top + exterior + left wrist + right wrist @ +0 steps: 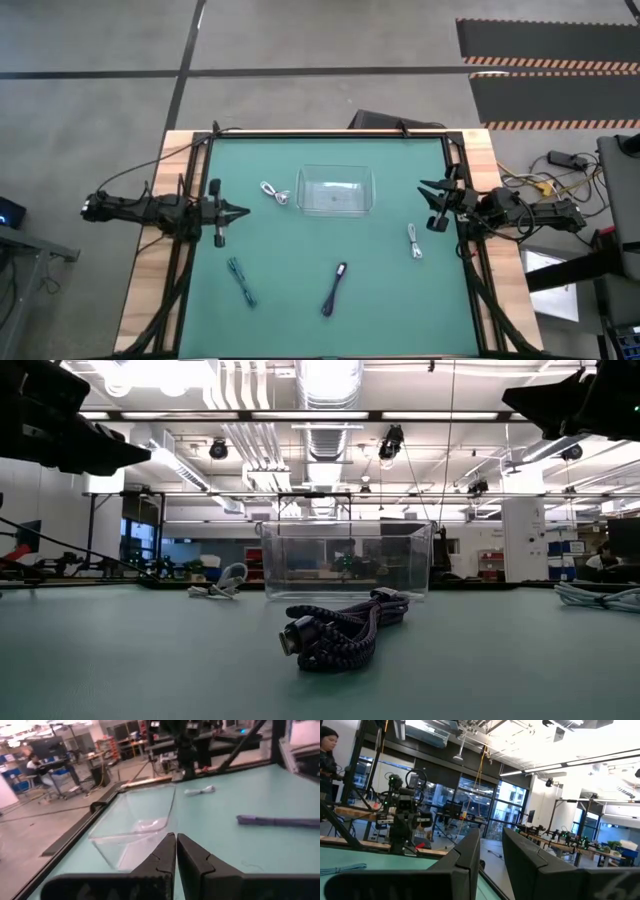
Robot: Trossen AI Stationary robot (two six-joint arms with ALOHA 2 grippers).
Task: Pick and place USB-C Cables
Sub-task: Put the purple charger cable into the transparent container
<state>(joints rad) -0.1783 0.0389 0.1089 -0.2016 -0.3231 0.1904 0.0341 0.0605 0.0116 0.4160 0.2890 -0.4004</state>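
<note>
Four short cable bundles are lying on the green table mat (300, 300), all of them outside the clear plastic container (336, 192) that is standing near the far middle of the mat. One white cable (274, 193) is lying just beside the container, on the side of the left arm. The second white cable (415, 241) is resting near the right edge of the mat, close to the right gripper (430, 195). The black cable (334, 288) is lying near the front middle of the mat; in the low view it is showing as a dark braided bundle with a plug at one end. The teal-grey cable (241, 281) is lying toward the front left, well apart from the black one.

Both arms are waiting at the sides of the table and are holding nothing. The left gripper (240, 211) is hanging over the left part of the mat, pointing toward the container, and its two fingers are pressed almost together. The right gripper is hanging over the right edge of the mat, and its fingers are standing a little apart, with a narrow gap between them.
</note>
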